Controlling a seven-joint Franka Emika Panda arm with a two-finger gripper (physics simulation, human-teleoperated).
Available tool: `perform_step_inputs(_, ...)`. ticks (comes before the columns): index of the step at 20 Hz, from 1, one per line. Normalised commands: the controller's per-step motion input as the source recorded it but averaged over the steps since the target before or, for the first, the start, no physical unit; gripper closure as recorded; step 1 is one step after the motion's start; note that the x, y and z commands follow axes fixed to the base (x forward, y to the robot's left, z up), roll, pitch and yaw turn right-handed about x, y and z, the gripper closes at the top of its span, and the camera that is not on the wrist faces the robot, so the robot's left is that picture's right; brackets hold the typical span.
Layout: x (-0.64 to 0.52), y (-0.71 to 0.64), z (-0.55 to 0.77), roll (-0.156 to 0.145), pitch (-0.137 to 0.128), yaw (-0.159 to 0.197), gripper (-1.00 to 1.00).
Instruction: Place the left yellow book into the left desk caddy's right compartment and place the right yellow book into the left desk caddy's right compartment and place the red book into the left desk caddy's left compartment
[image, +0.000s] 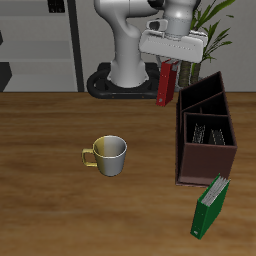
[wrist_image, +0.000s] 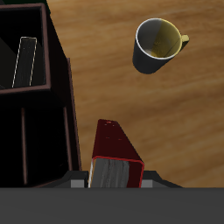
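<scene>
The claw (image: 168, 66) is clamped on the red book (image: 164, 85) and holds it up in the air. The book hangs straight down, above the back of the surface (image: 60, 200). From the red book, the left desk caddy (image: 206, 132) is at about 4 o'clock, close by but not touching. The caddy is a dark box with a wall in the middle.

Two small grey striped books (image: 209, 133) stand in the part of the caddy nearer the front edge. In the wrist view one pale book (wrist_image: 25, 62) shows inside a dark part of the caddy.

A metal mug (image: 107, 154) with a yellow inside sits at about 9 o'clock from the caddy, well apart. A green book (image: 211, 206) leans at the caddy's front end, at about 6 o'clock.
</scene>
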Motion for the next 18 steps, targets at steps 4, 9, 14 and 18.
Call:
perform_step_inputs(4, -0.34, 0.21, -0.24, 0.002, 0.057, 0.024, 1.0)
perform_step_inputs(9, -0.5, 0.23, 0.14, 0.049, -0.022, 0.055, 1.0)
perform_step_inputs(14, -0.27, 0.24, 0.21, 0.083, 0.06, 0.012, 1.0)
perform_step_inputs(18, -0.19, 0.1, 0.26, 0.038, -0.003, 0.018, 1.0)
